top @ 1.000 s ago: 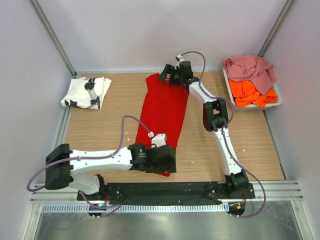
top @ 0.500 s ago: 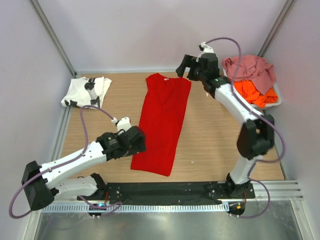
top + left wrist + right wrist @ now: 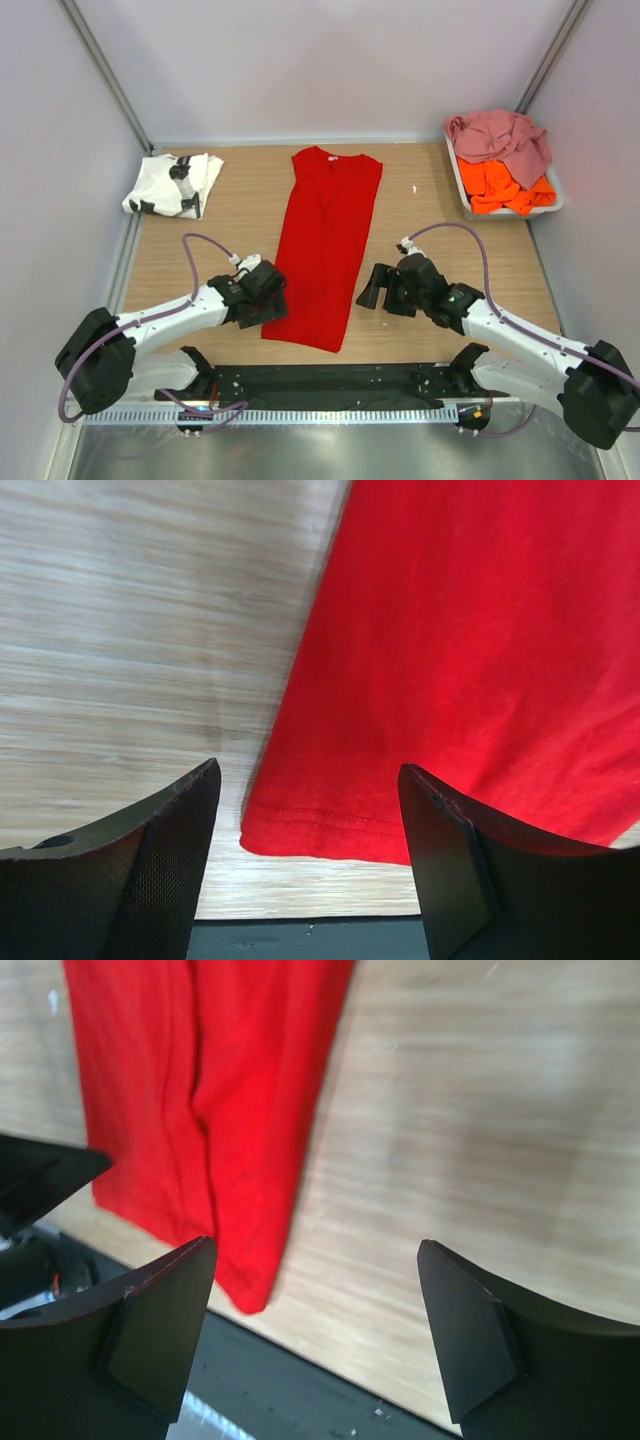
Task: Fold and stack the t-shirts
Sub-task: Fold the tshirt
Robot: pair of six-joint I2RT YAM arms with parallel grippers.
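A plain red t-shirt (image 3: 325,235) lies flat as a long narrow strip down the middle of the table, collar at the back. My left gripper (image 3: 270,304) hovers open at its near left corner; in the left wrist view the hem corner (image 3: 330,820) lies between the black fingers (image 3: 150,865), apart from them. My right gripper (image 3: 370,290) is open just right of the shirt's near end, over bare wood; the red shirt (image 3: 200,1110) fills that view's upper left. A folded white t-shirt with black print (image 3: 172,185) sits at the back left. Pink (image 3: 500,135) and orange (image 3: 505,185) t-shirts are heaped at the back right.
The pale tray (image 3: 555,200) holding the pink and orange shirts stands against the right wall. The dark base rail (image 3: 330,380) runs along the near table edge, close below the red shirt's hem. Side walls close in left and right.
The right arm swung from the shirt's collar at the back to the near right of its hem. The left gripper lowered toward the hem, pulled left and narrowed slightly.
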